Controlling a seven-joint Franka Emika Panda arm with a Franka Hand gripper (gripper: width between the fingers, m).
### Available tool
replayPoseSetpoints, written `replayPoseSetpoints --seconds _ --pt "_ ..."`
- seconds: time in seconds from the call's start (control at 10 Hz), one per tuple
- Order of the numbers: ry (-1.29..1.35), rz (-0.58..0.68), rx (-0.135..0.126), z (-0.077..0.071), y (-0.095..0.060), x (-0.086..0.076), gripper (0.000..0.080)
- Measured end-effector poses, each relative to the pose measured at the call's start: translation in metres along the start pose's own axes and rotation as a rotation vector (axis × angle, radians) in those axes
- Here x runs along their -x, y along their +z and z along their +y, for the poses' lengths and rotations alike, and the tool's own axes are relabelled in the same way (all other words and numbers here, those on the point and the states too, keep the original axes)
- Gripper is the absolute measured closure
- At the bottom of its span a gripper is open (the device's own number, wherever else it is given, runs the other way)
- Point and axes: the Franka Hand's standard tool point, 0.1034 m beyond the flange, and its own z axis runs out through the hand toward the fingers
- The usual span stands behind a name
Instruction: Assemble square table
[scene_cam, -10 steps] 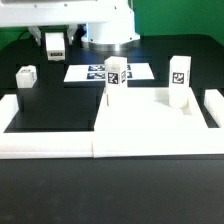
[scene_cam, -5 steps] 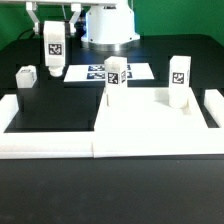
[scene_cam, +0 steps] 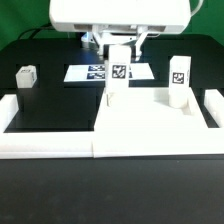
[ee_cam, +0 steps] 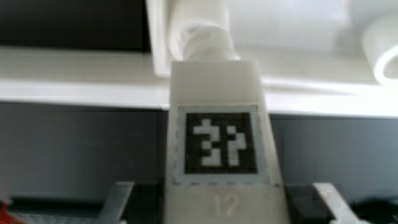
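The step in hand looked to be bringing a leg to its mount. Done well, it called for keeping the short blocky white plastic leg upright, centring its lower end over the corner of the large flat square white tabletop panel, lowering it straight, and releasing only once it was seated. The two-finger gripper was partly closed, its jaws pressed on the leg's two sides near its top. The leg hung in front of another leg standing at the tabletop's far corner on the exterior view's left, its black-and-white tag facing the camera. Whether it touched anything below could not be told. A third tagged white leg stood upright at the tabletop's far side toward the exterior view's right. A fourth white leg sat off the tabletop, well apart on the exterior view's left.
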Motion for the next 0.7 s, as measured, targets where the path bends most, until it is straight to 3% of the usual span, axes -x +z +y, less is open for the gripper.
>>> replayPoseSetpoints --seconds 0.4,0.5,0.7 --pt "-0.004 0.005 -0.001 -0.003 0.000 0.000 0.0508" --pt "0.010 0.003 -0.019 -0.017 0.000 -0.003 0.0508" --pt "0.010 0.020 -0.062 -0.045 -0.003 -0.029 0.0508"
